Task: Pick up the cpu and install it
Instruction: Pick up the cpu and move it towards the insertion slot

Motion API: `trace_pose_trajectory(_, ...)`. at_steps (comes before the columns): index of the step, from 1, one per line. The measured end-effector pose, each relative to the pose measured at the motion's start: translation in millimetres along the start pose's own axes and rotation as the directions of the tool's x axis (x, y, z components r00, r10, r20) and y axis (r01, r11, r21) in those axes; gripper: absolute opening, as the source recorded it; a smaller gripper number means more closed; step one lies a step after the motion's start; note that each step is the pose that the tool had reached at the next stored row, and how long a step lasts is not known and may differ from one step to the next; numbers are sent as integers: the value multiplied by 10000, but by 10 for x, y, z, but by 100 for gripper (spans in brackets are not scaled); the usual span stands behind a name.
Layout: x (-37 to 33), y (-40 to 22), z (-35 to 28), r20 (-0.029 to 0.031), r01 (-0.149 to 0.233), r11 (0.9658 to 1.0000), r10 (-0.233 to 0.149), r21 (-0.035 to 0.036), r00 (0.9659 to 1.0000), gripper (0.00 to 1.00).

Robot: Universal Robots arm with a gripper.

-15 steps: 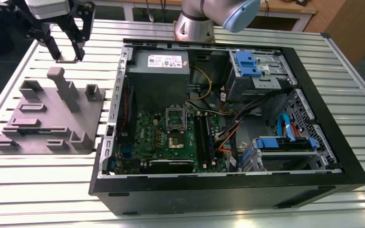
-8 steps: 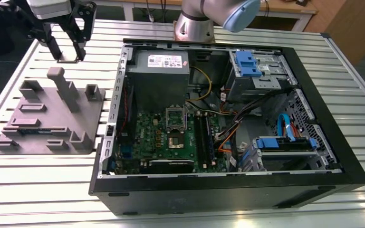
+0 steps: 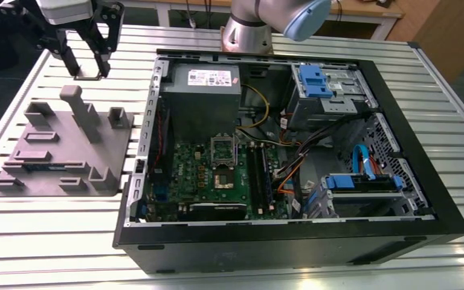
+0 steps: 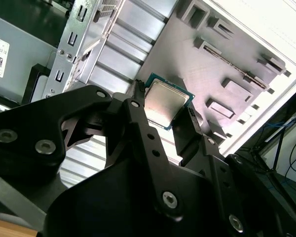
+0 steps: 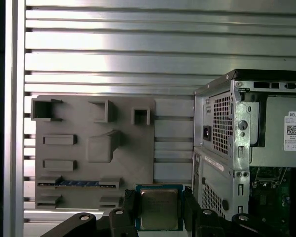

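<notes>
The cpu (image 4: 164,101) is a small square chip with a silver metal top and a green rim, and my gripper (image 4: 164,107) is shut on it by two opposite edges. In the first wrist view the cpu (image 5: 159,208) sits between the black fingers (image 5: 129,203), above the gap between the grey holder plate (image 5: 79,148) and the computer case (image 5: 222,123). In the exterior view my gripper (image 3: 89,74) hangs over the table's far left corner, beyond the holder plate (image 3: 63,145), with the cpu (image 3: 89,77) showing as a thin edge. The motherboard's socket (image 3: 222,175) lies open inside the case.
The open black computer case (image 3: 289,157) lies on the slatted metal table (image 3: 55,241), with a grey power supply (image 3: 202,90), green motherboard (image 3: 191,175), cables and blue drive brackets (image 3: 316,81) inside. The arm's base (image 3: 248,33) stands behind the case. The holder plate has upright posts (image 3: 79,112).
</notes>
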State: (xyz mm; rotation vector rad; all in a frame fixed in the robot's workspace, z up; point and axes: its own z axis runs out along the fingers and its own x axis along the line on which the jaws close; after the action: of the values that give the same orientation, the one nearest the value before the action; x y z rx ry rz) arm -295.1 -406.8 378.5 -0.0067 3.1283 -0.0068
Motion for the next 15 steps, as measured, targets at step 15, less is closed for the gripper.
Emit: trace_pose_trajectory(15, -44, 0, 1, 0, 0, 10000, 0, 0, 10000, 47)
